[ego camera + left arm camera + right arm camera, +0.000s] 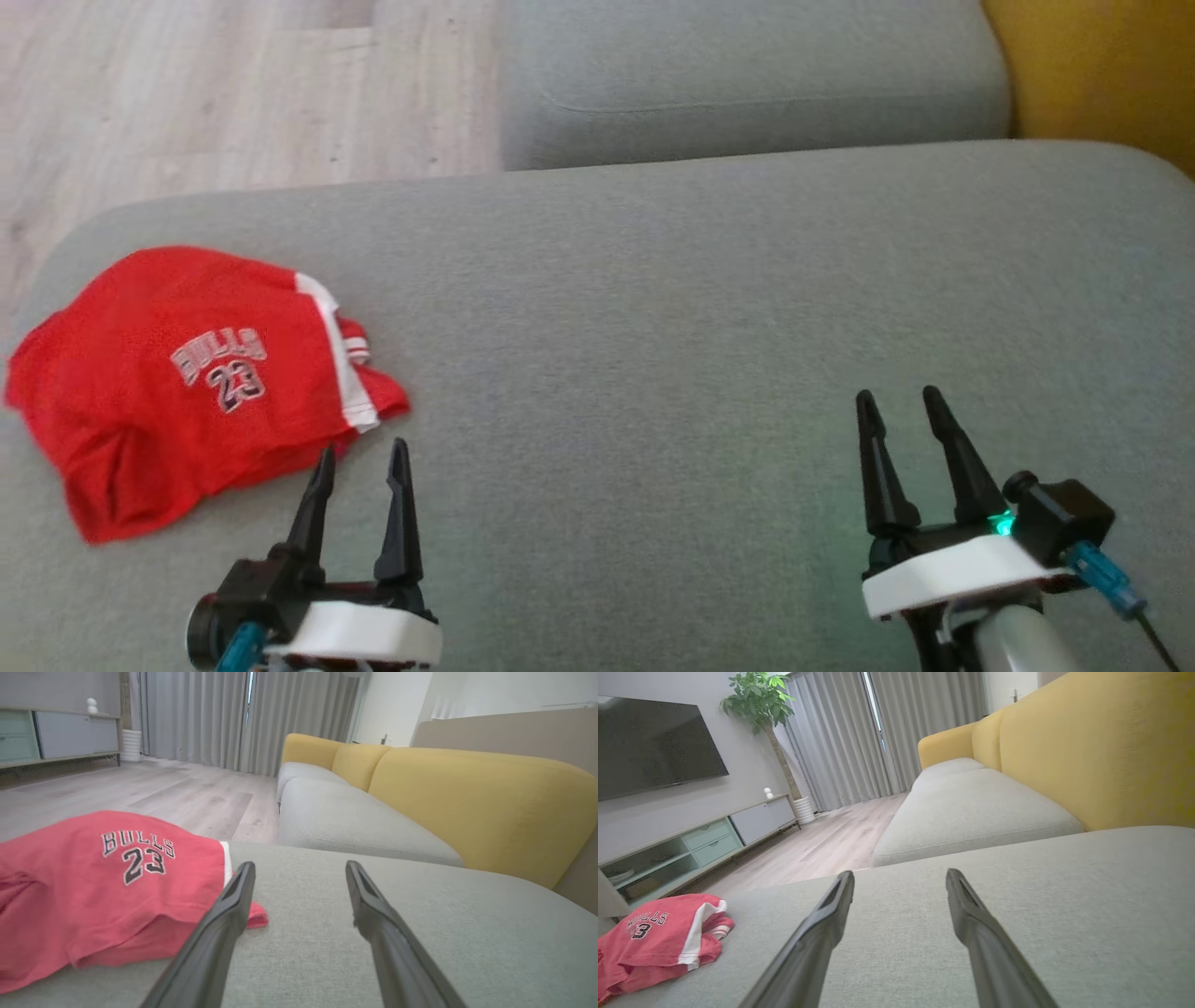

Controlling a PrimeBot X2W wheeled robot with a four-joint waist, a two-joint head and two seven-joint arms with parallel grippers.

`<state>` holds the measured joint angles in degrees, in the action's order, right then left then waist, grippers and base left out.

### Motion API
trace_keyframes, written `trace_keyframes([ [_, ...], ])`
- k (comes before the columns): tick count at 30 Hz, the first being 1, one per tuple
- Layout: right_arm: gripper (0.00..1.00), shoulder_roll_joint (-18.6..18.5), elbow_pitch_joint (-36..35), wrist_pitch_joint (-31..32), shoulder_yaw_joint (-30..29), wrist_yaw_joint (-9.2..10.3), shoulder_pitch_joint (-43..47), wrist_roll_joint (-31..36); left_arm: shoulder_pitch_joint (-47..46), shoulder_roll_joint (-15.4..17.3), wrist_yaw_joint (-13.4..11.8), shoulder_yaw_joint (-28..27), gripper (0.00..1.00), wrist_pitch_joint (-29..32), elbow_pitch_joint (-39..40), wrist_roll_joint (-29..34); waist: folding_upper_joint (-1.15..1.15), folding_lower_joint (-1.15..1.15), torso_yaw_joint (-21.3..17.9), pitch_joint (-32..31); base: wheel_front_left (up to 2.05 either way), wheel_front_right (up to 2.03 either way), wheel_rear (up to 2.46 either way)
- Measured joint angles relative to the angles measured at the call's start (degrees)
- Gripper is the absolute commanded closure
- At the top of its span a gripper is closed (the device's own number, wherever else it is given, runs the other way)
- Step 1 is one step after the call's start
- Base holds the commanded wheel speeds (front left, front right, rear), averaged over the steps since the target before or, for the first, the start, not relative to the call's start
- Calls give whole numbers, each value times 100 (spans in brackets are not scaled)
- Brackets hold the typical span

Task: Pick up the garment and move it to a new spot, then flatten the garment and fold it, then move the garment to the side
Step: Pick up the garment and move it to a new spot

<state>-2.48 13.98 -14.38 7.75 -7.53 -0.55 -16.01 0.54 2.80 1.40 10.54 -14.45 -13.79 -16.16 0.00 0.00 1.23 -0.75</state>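
Left pincer (363,448) and right pincer (898,394) agape, empty; jersey (140,401) beside left; television (654,746) in right wrist view.

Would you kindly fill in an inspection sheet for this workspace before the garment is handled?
Surface: grey sofa cushion, flat and even.
Job's things: red jersey, loosely crumpled at the cushion's left end, "BULLS 23" print up, not held.
Clutter: nothing seen.
Grippers: left gripper open, one finger by the jersey's near corner, contact cannot be told; right gripper open over the cushion, well apart from the jersey.
Cables: blue plug with a thin dark cable at the right wrist, hanging free.
Surroundings: wooden floor, second cushion, yellow backrest, television, plant, curtains.
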Motion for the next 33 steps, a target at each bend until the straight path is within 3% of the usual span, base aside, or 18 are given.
trace_keyframes([
  [25,0,-3,-20,0,845,0,192,-383,232,1,16,-597,0,-1,-55,268,0,0,1867,-281,0,0,0],
  [33,0,-3,132,0,1107,0,251,-516,300,3,60,-711,0,0,-5,268,0,0,2153,-357,0,0,0],
])
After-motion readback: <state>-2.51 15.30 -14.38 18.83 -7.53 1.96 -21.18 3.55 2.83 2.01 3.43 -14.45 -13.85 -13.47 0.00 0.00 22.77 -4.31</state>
